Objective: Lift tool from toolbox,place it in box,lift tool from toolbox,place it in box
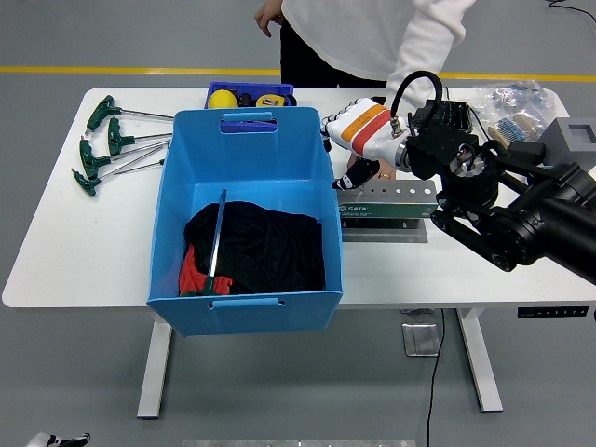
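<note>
Right hand point(352, 140): over the toolbox point(386, 200), beside the box point(245, 219); whether its fingers hold anything cannot be told. Person's hand point(380, 170) just beneath, on the bench point(84, 251).

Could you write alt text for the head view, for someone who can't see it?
A robot's right hand reaches over a grey tool holder beside a blue box holding black cloth and one green-handled tool; a person stands behind.

On the smooth matt white table point(84, 251) stands a glossy blue plastic box point(244, 149) holding crumpled black and red cloth point(261, 247) and a metal-shafted tool point(216, 237), beside a brushed grey metal toolbox point(386, 200) and green plastic-handled T-wrenches point(107, 140) near the left edge.
</note>
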